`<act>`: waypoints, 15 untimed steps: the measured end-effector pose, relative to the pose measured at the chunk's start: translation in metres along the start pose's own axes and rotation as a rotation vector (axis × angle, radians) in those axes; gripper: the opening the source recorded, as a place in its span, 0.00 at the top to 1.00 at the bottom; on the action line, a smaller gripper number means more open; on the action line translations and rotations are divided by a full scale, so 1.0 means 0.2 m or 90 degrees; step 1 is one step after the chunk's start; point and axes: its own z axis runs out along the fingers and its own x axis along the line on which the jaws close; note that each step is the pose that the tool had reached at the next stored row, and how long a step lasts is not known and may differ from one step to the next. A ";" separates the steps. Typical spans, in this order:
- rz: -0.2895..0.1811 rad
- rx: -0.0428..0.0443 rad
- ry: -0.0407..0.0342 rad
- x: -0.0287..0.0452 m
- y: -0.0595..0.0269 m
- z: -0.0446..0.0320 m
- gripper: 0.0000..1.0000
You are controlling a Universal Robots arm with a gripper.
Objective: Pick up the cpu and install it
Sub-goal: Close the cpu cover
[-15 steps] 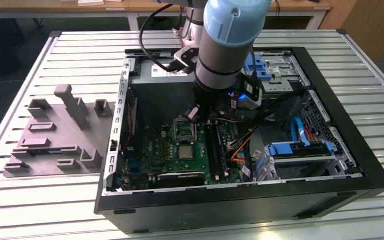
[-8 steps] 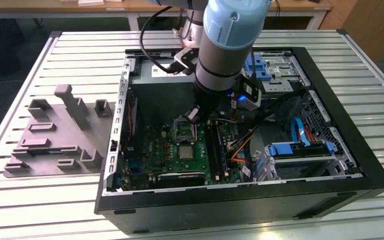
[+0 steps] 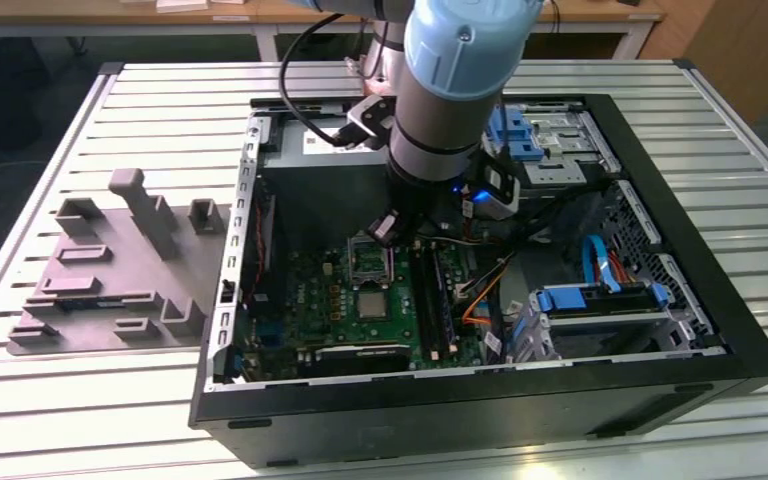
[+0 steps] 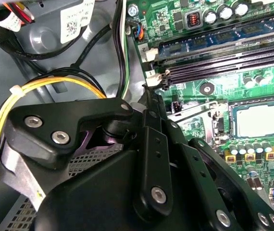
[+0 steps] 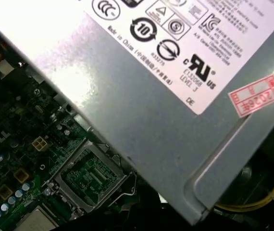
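Black gripper linkage (image 4: pixel 151 159) fills foreground in second wrist view; jaws are closed. Small square silvery cpu (image 4: pixel 257 120) lies flat on green motherboard (image 4: pixel 199 72), apart from gripper. Open metal socket frame (image 5: pixel 86 175) sits beside large grey labelled box (image 5: pixel 175 96) in first wrist view.

Even overhead light, sharp wrist views
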 end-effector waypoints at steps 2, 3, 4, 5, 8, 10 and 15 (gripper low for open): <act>0.000 0.0001 0.0000 0.003 0.004 0.004 0.89; 0.000 0.0000 0.0001 0.002 0.004 0.007 0.89; 0.000 0.0000 0.0001 0.002 0.004 0.012 0.89; 0.000 0.0001 0.0002 0.003 0.003 0.017 0.89; 0.000 0.0002 0.0003 0.006 0.004 0.023 0.89; 0.000 0.0011 0.0011 0.007 0.006 0.024 0.89; 0.001 0.0097 0.0098 0.007 0.009 0.018 0.89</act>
